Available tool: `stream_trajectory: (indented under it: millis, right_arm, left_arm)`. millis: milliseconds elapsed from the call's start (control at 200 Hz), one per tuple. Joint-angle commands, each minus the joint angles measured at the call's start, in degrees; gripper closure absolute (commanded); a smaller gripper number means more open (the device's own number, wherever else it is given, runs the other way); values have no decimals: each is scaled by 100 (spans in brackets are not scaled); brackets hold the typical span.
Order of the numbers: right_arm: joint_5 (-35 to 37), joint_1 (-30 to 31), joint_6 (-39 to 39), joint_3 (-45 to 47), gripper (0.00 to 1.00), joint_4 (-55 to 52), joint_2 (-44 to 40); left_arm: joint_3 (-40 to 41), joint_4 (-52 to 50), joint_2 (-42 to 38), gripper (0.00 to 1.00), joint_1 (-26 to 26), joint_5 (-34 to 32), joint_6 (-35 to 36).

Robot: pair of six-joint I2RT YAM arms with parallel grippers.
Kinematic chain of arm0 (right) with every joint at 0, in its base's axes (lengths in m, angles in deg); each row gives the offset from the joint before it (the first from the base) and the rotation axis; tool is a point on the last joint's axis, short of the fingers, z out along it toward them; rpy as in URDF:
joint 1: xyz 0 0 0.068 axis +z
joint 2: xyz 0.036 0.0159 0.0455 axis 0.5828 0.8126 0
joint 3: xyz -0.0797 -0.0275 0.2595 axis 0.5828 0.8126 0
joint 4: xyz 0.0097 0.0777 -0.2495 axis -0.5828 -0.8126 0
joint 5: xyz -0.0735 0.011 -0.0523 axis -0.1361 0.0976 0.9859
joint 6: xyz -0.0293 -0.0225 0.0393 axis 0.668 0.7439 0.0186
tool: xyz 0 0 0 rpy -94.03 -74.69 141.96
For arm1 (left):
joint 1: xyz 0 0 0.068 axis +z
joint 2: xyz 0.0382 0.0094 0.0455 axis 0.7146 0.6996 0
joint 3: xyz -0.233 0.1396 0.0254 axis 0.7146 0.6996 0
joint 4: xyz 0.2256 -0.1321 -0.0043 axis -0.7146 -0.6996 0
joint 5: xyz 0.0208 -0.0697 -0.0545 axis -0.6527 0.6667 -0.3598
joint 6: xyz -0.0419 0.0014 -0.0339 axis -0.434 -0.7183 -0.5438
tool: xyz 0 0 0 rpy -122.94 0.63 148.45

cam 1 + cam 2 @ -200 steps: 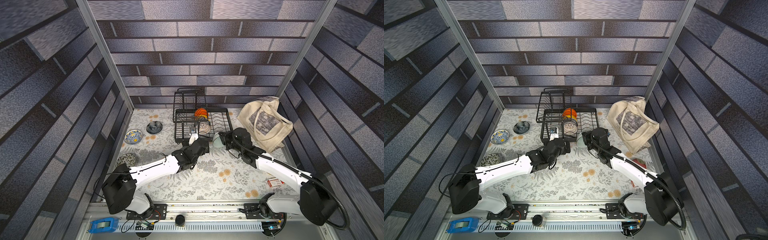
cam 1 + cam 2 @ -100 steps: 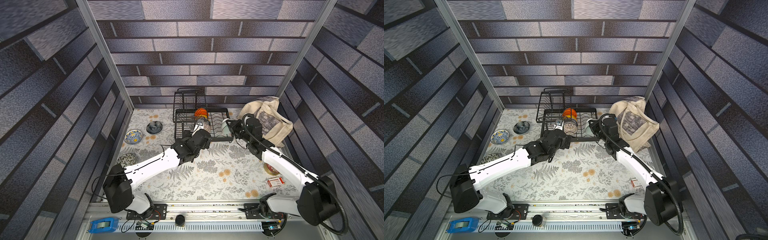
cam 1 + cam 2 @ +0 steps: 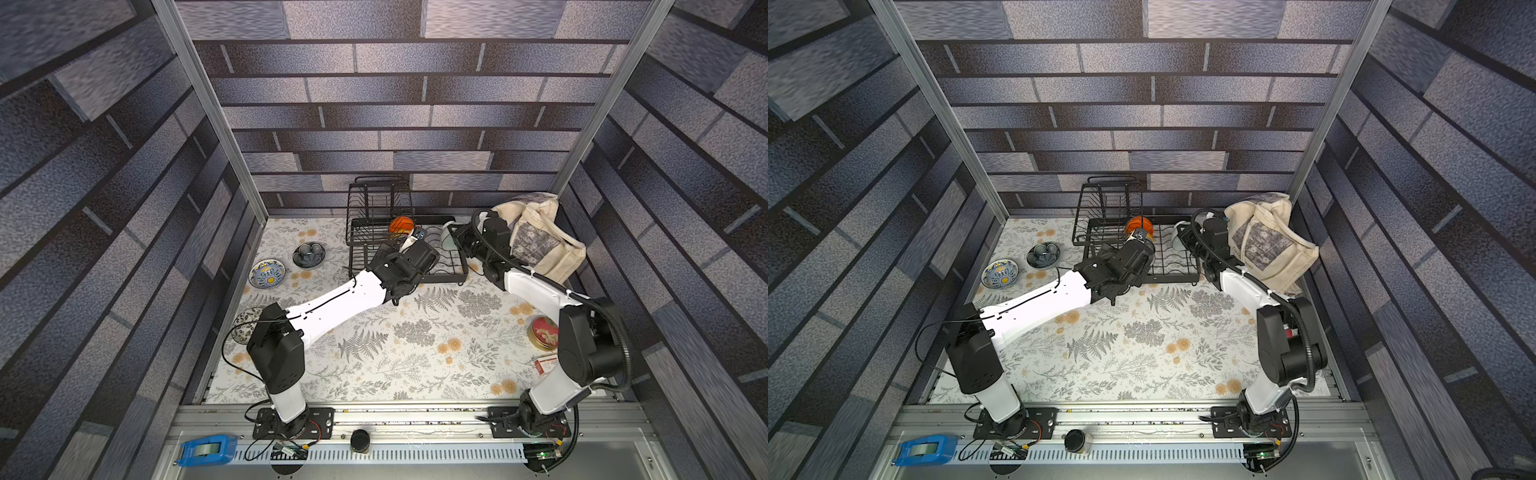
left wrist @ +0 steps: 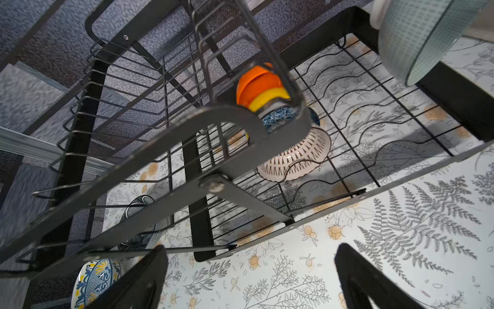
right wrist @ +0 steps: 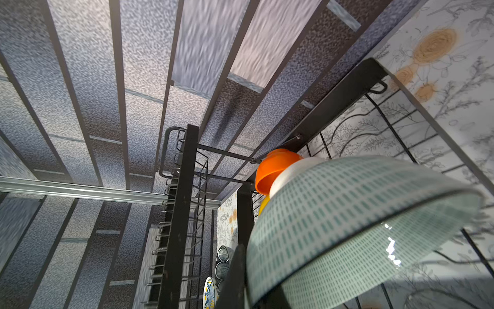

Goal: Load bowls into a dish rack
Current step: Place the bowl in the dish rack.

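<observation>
Both arms had swung up to the rack (image 3: 446,273)
My right gripper (image 3: 456,240), pinching the bowl (image 5: 361,227) by its rim, hung over the rack's right end, upper centre of a top view; left gripper (image 4: 248,283) spread, empty; I judged placing next

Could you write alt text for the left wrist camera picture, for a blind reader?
A black wire dish rack on a flowery tablecloth holds four tilted bowls in a row: orange, yellow, blue floral, and white with dark marks. A pale green bowl hangs above the rack, and the left gripper stands open near it.
</observation>
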Motion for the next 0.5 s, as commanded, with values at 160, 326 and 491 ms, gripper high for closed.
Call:
stream_trajectory:
  millis: [160,326,491]
  right_arm:
    - [-515,-52,-211,-1157,100,1590,1342]
    - [-471,-52,-511,-1448,100,2353,2067]
    - [-365,-52,-504,-1564,100,2930,2523]
  left_arm:
    - [-18,136,47,0,202,599,-129]
    - [439,528,-309,0,131,857,-194]
    - [713,745,-544,0,108,890,-153]
